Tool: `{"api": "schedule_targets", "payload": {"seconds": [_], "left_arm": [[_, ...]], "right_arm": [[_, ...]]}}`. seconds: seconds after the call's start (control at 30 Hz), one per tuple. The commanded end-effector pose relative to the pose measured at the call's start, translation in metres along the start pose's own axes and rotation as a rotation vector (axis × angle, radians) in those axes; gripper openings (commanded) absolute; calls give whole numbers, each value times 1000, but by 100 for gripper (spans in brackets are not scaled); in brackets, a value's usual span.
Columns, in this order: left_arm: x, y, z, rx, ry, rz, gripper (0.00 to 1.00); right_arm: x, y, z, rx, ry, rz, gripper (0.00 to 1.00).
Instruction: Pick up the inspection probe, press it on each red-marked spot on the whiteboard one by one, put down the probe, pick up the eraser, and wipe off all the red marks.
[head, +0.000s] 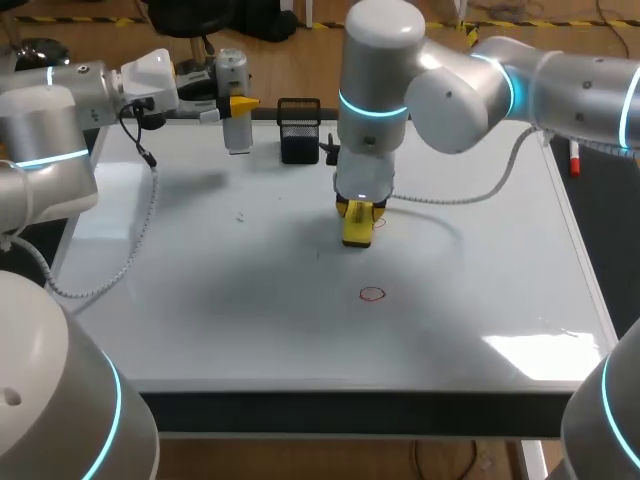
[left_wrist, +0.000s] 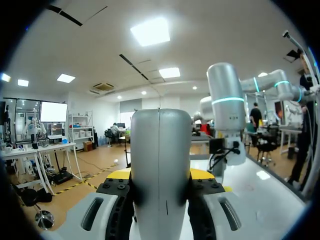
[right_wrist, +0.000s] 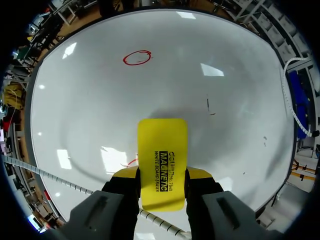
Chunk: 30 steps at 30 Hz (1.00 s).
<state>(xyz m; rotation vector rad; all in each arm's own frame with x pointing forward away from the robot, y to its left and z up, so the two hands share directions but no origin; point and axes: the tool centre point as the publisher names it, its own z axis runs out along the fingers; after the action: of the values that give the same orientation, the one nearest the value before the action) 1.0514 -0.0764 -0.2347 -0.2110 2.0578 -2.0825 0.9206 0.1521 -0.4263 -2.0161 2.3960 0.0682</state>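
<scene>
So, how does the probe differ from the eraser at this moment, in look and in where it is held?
The probe is grey and rounded; the eraser is yellow and flat. The left gripper holds the probe upright near the whiteboard's far edge; the right gripper holds the eraser down near its middle, beside a red mark. Shared: each is clamped between both fingers of its gripper.

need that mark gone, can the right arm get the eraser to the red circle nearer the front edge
Probably yes. The right gripper is shut on the eraser, and only bare whiteboard lies between it and the red circle. The left gripper, holding the probe, is well clear.
</scene>
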Motion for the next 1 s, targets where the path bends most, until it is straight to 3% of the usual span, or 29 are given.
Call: {"api": "schedule_targets", "payload": {"seconds": [0.03, 0.67, 1.0], "left_arm": [[0, -1, 0, 0, -1, 1, 0], [0, -1, 0, 0, -1, 1, 0], [0, -1, 0, 0, -1, 1, 0]], "right_arm": [[3, -2, 2, -3, 4, -2, 0], [18, -1, 15, -29, 20, 19, 0], [36, 2, 27, -53, 39, 50, 0]]}}
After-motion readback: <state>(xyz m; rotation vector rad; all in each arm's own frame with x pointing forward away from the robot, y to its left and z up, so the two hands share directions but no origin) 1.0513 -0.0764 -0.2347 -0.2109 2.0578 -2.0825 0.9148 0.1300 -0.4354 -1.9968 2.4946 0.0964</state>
